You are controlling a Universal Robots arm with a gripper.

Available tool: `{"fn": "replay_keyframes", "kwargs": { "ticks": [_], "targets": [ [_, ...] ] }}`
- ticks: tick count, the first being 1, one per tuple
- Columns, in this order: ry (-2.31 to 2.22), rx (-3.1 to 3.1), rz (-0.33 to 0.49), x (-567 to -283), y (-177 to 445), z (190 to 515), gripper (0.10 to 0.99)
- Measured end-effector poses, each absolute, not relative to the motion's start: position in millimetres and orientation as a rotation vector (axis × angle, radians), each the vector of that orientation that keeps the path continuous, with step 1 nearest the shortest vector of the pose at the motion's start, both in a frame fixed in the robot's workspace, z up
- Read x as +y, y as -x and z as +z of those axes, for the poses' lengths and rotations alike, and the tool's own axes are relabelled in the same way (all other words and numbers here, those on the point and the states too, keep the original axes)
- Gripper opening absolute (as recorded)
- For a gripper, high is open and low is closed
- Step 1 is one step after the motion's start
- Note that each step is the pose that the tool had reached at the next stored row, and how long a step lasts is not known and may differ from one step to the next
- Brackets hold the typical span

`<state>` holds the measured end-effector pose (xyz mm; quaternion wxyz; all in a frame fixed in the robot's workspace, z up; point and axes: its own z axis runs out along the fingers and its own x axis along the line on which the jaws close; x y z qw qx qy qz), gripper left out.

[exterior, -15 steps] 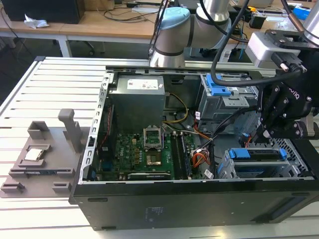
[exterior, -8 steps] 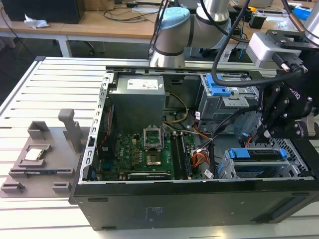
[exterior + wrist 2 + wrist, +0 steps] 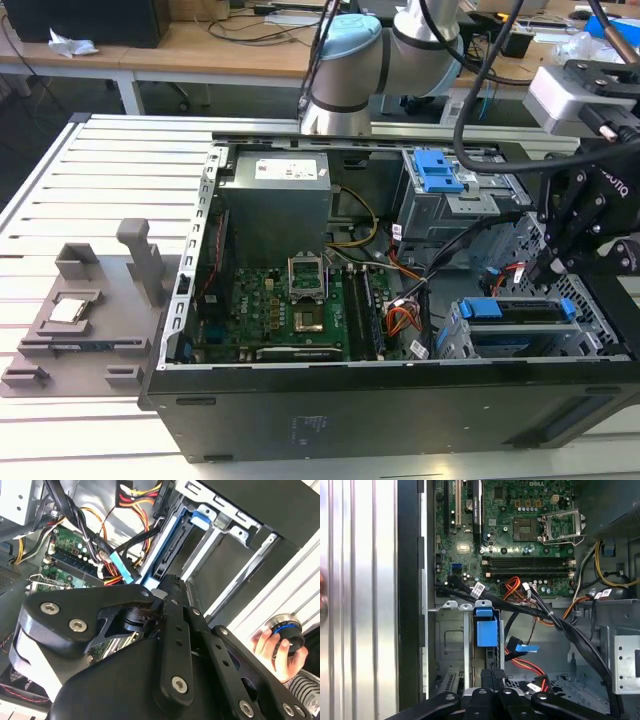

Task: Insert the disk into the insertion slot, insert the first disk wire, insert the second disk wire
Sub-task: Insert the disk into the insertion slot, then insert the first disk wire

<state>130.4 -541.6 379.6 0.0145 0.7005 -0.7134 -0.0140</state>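
- Exterior view: open PC case on a slatted table.
- The disk sits on edge inside the insertion slot, at the near corner on the exterior view's right. Its blue carrier shows at both ends.
- The gripper hangs just above the disk's right end. The taller bay with the blue clip is farther back, apart from it.
- Second wrist view: the gripper tips are at the edge of the disk. Touching or just short, can't tell.
- Rails of the insertion slot flank the disk. A light-blue wire connector lies loose just beside it.
- A person's hand holds a round knob outside the case.
- First wrist view: gripper with fingers closed together, no gap showing and nothing visibly pinched. The tips line up with the end of the disk.
- The disk stands between the walls of the insertion slot. The light-blue wire connector dangles free near the disk, not mated.
- Status, my read: the disk is in the slot or nearly home, and full seating can't be confirmed. Neither disk wire looks plugged in, so both wire steps remain.
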Motion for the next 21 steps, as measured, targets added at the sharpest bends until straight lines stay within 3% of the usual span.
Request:
{"fn": "replay_keyframes", "kwargs": {
  "ticks": [19,20,21],
  "targets": [
    [-2.180,-2.220,-0.043,-541.5,-134.0,374.0,0.114],
    [-2.180,-2.220,-0.043,-541.5,-134.0,374.0,0.169],
    [-2.180,-2.220,-0.043,-541.5,-134.1,374.0,0.294]
  ]
}}
